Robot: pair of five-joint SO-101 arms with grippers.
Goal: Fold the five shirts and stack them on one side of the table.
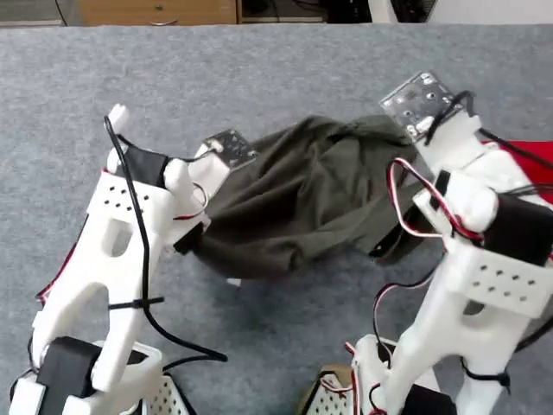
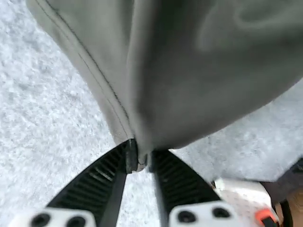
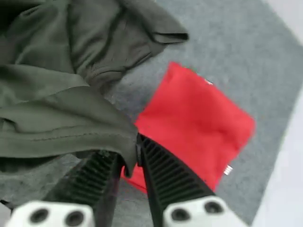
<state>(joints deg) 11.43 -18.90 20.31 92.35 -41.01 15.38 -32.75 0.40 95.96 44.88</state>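
An olive-green shirt [image 1: 302, 199] hangs bunched between the two arms over the middle of the grey table. My left gripper [image 2: 139, 158] is shut on a hem edge of the olive shirt [image 2: 189, 71], at the cloth's left end in the high view [image 1: 203, 229]. My right gripper [image 3: 130, 158] is shut on another edge of the olive shirt [image 3: 61, 109], at its right end [image 1: 393, 242]. A folded red shirt [image 3: 194, 123] lies flat on the table beyond the right gripper, at the right edge in the high view [image 1: 534, 156].
Grey carpet-like table cover [image 1: 259, 78] stretches bare behind the arms. A wooden drawer unit [image 1: 160, 10] stands past the far edge. The left arm's white body [image 1: 121, 259] and the right arm's white body [image 1: 475, 277] occupy the near corners.
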